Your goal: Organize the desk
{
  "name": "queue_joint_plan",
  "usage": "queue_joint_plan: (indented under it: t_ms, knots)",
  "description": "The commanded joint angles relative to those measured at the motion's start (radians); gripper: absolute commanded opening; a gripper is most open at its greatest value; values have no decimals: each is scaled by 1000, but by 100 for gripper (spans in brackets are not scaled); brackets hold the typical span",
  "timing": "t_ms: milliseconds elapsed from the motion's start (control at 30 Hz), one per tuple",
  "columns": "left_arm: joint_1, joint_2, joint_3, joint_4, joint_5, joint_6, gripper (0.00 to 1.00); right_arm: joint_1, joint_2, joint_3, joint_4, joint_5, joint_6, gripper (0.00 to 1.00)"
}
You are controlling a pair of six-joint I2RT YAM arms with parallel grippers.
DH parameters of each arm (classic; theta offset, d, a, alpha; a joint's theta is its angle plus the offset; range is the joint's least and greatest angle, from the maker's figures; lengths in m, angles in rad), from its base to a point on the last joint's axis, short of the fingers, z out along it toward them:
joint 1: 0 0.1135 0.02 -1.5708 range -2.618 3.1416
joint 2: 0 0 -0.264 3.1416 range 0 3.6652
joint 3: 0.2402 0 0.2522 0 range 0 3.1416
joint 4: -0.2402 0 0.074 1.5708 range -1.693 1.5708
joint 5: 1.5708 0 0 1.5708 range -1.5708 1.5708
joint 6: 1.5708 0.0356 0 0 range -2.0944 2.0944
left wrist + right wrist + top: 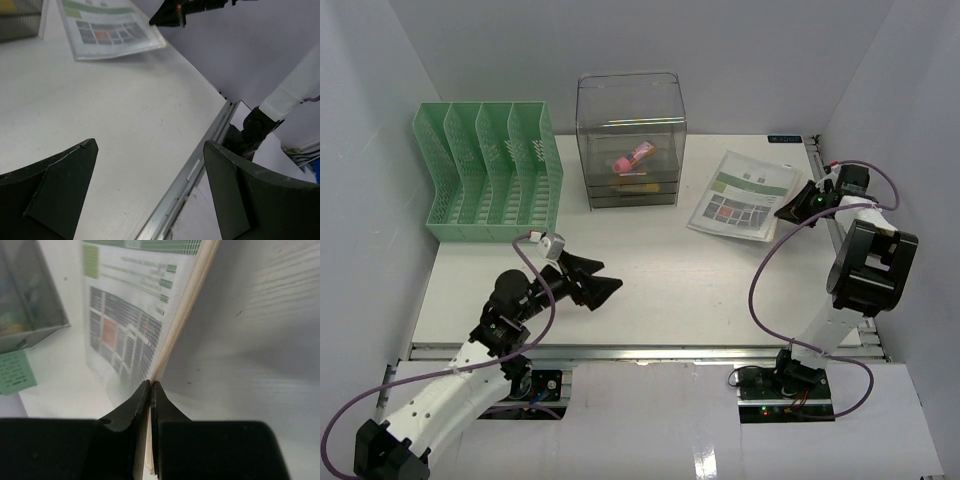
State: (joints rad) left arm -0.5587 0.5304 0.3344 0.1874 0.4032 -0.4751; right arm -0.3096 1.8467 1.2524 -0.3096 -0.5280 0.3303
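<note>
The white counter [660, 270] fills the middle of the top view, with its silver rail along the 6 o'clock edge. The right gripper [786, 211] is pinched tight on the 3 o'clock edge of a laminated sheet [745, 195] at 2 o'clock. The left gripper [610, 278] hangs over bare counter toward 7 o'clock, jaws spread wide with nothing between them. A green file rack [488, 170] stands at 10 o'clock, and a clear drawer box [630, 140] at 12 has something pink [635, 157] inside.
</note>
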Motion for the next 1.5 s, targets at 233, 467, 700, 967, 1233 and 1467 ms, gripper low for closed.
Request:
queue_joint_plan:
  t_ms: [233,467,700,967,1233,1467]
  knots:
    - [-3,239,-124,395,98,-416,98,-187,-247,-178,-269,-513,-415,8]
    - [-95,505,-56,506,30,-461,98,-207,-255,-156,-624,-607,-804,8]
    - [-196,745,28,660,-5,-491,98,-206,-274,-61,-874,-665,-995,8]
    - [-234,900,150,589,-43,-494,98,-196,-300,-50,-1001,-686,-1218,8]
    - [-243,984,160,653,-27,-531,98,-100,-413,12,-986,-692,-1236,8]
    - [-245,963,151,674,-29,-515,98,-65,-534,55,-843,-664,-1105,8]
